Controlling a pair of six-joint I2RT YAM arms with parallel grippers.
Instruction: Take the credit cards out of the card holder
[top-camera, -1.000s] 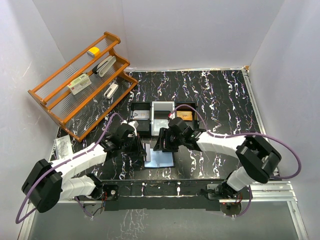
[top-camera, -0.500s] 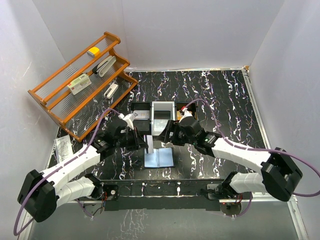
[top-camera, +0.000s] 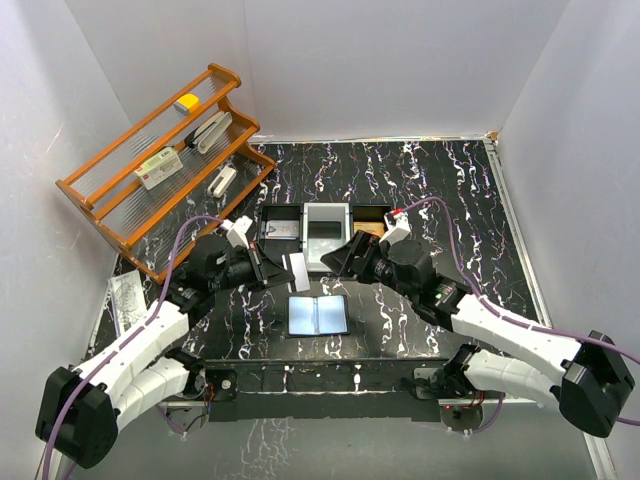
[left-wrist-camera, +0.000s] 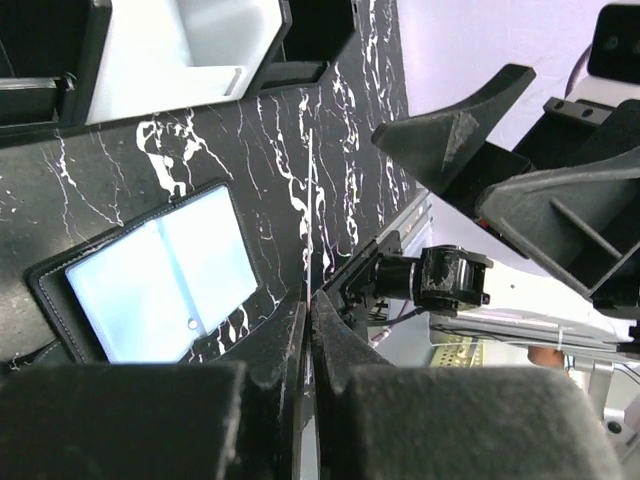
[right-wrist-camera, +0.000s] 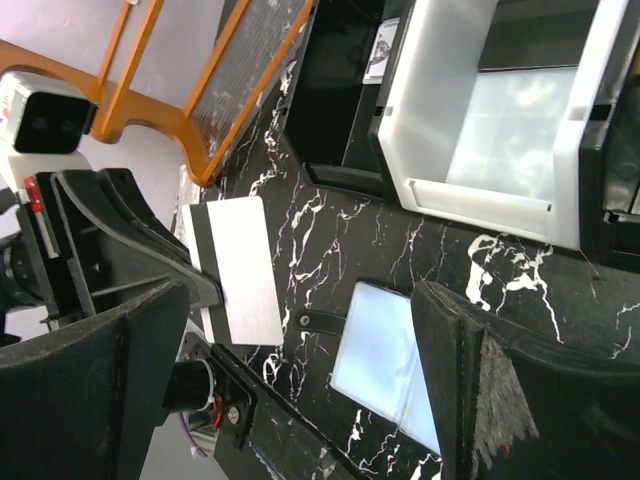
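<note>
- Looking down on a black, white-veined table (top-camera: 450, 200) closed in by plain white walls on three sides.
- Finding the card holder (top-camera: 318, 314) lying flat and open on the table near its front edge, between the two arms, with its glossy pale blue-grey inside facing up and a thin black border showing all round.
- Touching the card holder with neither gripper.
- Pinching a card (top-camera: 297, 271) in the left gripper (top-camera: 272, 272), jaws pressed together on its striped side.
- Holding that card in the air, over the table just beyond the card holder's far left corner and clear of it.
- Showing the card, from the right wrist, as white with a dark stripe along one long side; from the left wrist, showing it edge-on as a thin line.
- Hanging the right gripper (top-camera: 345, 257) over the table just to the right of the card, jaws spread wide with nothing between them, apart from both card and card holder.
- Passing a black tray (top-camera: 303, 222) just behind both grippers: three compartments side by side, a white insert in the middle one, something orange in the right one, a pale grey flat thing in the left one.
- Spotting a wooden rack (top-camera: 160, 190) at the far left of the table, with a few small items resting on its clear shelves.
</note>
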